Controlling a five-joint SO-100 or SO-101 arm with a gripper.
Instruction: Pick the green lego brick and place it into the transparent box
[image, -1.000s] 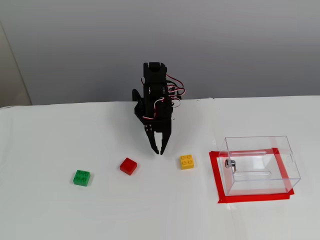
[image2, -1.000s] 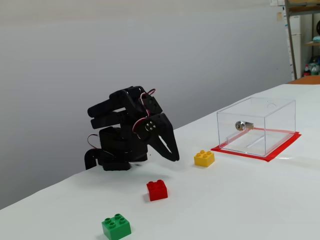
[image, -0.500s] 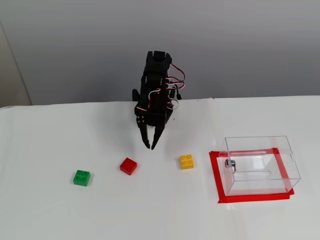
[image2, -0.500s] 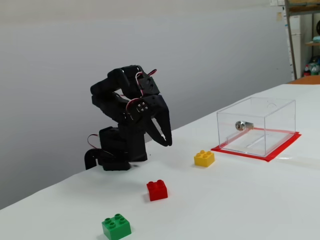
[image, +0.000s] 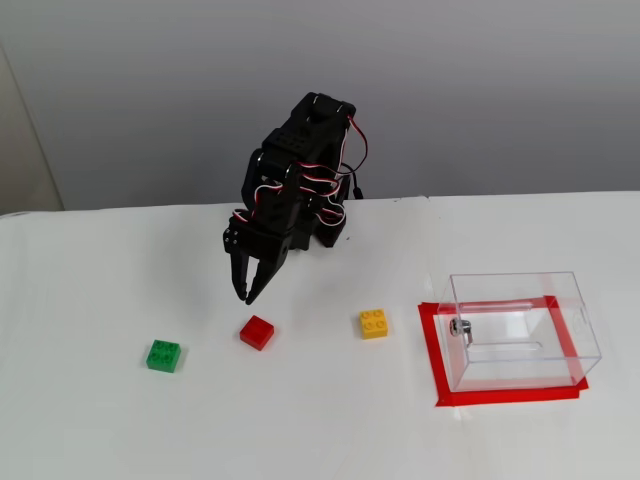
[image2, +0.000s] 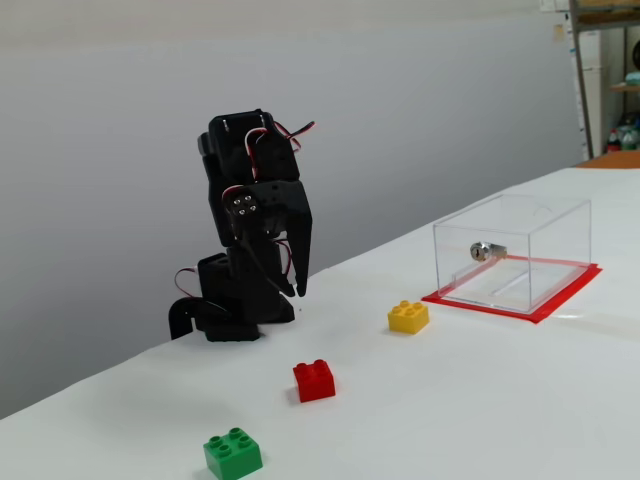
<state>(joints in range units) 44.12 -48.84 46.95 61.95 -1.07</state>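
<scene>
Nothing of the task is seen to be done. The green lego brick (image: 163, 355) lies untouched on the white table (image: 320, 440), left of the red brick (image: 257, 331) in this fixed view, well apart from the transparent box (image: 520, 328), which is seen empty on its red tape frame (image: 432, 350). The gripper (image: 244, 292) is held above the table, empty, its fingers nearly pressed together. Reaching, grasping, carrying and releasing are all judged to be left.
</scene>
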